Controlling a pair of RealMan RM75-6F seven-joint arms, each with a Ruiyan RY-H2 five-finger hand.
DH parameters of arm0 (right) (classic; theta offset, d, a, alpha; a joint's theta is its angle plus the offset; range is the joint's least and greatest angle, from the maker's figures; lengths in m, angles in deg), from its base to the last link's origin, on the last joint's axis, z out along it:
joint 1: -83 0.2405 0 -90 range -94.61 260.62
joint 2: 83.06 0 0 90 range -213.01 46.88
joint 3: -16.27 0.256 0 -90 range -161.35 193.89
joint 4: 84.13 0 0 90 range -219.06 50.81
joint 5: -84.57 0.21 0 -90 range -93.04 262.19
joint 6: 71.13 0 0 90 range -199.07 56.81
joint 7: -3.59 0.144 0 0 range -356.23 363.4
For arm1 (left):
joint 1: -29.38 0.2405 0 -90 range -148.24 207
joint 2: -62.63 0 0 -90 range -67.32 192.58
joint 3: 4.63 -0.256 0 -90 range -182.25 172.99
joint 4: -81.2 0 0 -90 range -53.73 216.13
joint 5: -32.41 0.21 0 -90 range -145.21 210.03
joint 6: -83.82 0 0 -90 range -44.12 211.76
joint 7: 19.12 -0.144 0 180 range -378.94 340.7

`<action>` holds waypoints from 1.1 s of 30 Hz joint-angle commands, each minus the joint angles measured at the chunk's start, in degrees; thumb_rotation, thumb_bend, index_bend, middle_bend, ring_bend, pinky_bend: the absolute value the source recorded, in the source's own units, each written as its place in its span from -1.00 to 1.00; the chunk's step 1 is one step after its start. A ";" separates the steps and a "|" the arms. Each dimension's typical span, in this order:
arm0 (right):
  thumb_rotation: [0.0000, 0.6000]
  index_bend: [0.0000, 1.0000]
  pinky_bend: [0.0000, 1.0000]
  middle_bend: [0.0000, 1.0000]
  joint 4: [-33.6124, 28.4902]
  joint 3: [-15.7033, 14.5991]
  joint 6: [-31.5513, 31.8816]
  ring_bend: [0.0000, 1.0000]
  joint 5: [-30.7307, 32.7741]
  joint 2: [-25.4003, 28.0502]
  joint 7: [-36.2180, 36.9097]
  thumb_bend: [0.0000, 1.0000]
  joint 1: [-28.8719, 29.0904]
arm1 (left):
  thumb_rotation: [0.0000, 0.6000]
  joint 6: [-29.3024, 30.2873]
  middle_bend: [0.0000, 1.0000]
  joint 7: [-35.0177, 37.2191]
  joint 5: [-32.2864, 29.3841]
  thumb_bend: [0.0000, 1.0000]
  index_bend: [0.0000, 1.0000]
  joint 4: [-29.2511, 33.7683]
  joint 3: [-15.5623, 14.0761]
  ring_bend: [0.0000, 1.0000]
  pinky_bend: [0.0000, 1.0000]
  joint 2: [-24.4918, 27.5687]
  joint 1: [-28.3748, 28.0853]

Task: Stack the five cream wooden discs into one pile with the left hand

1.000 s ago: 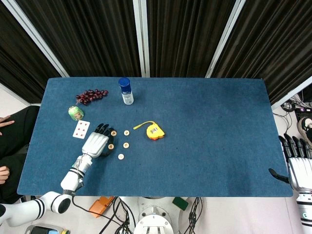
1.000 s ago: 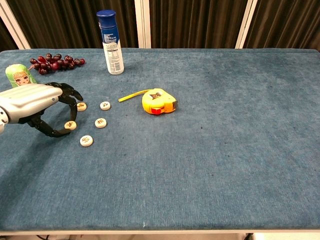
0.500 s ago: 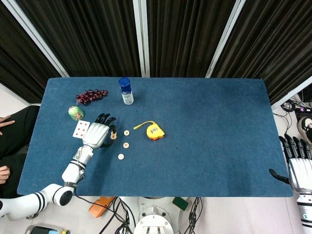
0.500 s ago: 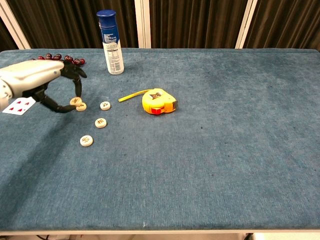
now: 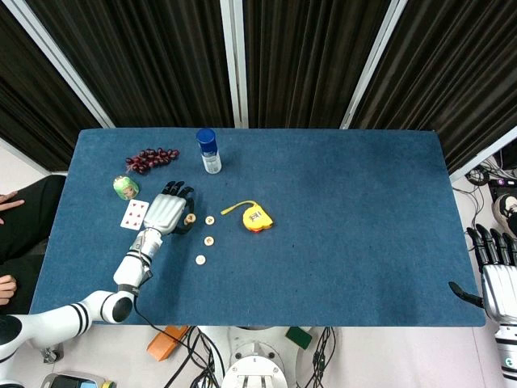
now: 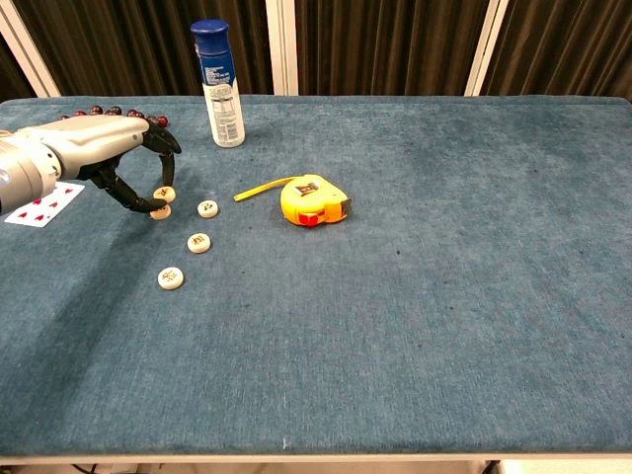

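Three cream discs lie apart on the blue table (image 6: 415,326): one (image 6: 207,208) beside the tape's tongue, one (image 6: 199,242) below it, and one (image 6: 170,277) nearest me. A fourth disc (image 6: 159,212) lies further left, partly under my thumb. My left hand (image 6: 94,158) arches over it and pinches a fifth disc (image 6: 165,194) between thumb and a finger, just above the fourth. In the head view only one disc (image 5: 191,217) shows at the tips of the left hand (image 5: 166,212). My right hand (image 5: 497,279) hangs beyond the table's right edge, fingers apart, holding nothing.
A yellow tape measure (image 6: 313,200) lies right of the discs. A blue-capped spray bottle (image 6: 218,84) and dark grapes (image 6: 109,112) stand behind. A playing card (image 6: 44,204) and a green figurine (image 5: 125,187) sit left of the hand. A person's hand (image 5: 8,200) shows at the left.
My left hand picked one disc off the table, lifted it and carried it back and slightly right until it sat over the far-left disc. It now holds it slightly higher than at first. The right hand stayed put.
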 commanded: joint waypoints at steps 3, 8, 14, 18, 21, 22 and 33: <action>1.00 -1.00 -0.97 -0.83 0.11 0.03 -0.20 -1.00 0.01 -0.16 -0.01 -0.59 0.09 | 1.00 -0.19 -0.70 -0.69 -1.16 -0.37 0.00 0.09 -0.54 -1.00 -1.00 0.12 -0.33; 1.00 -1.00 -0.97 -0.83 0.17 0.07 -0.31 -1.00 0.09 -0.19 0.06 -0.59 0.10 | 1.00 -0.15 -0.72 -1.09 -1.85 -0.38 0.00 0.29 -0.98 -1.00 -1.00 0.06 -0.63; 1.00 -1.00 -0.97 -0.83 0.21 0.15 -0.20 -1.00 0.13 -0.13 0.16 -0.59 0.02 | 1.00 0.50 -0.72 -1.26 -2.32 -0.43 0.00 0.18 -1.19 -1.00 -1.00 -0.06 -0.86; 1.00 -1.00 -0.97 -0.83 0.25 0.19 -0.30 -1.00 0.28 -0.14 0.19 -0.59 0.01 | 1.00 0.45 -0.73 -1.61 -3.05 -0.44 0.00 0.14 -1.32 -1.00 -1.00 0.08 -1.08; 1.00 -1.00 -0.97 -0.83 0.26 0.21 -0.26 -1.00 0.26 -0.12 0.22 -0.59 -0.01 | 1.00 0.26 -0.73 -1.72 -3.73 -0.44 -0.01 0.04 -1.34 -1.00 -1.00 0.15 -1.24; 1.00 -1.00 -0.97 -0.83 0.28 0.22 -0.22 -1.00 0.23 -0.14 0.25 -0.59 -0.02 | 1.00 0.16 -0.73 -1.79 -3.96 -0.44 -0.01 0.05 -1.36 -1.00 -1.00 0.19 -1.30; 1.00 -1.00 -0.97 -0.83 0.34 0.27 -0.37 -1.00 0.39 -0.17 0.34 -0.59 -0.05 | 1.00 -0.22 -0.74 -2.54 -5.40 -0.44 -0.09 0.23 -2.07 -1.00 -1.00 0.49 -1.78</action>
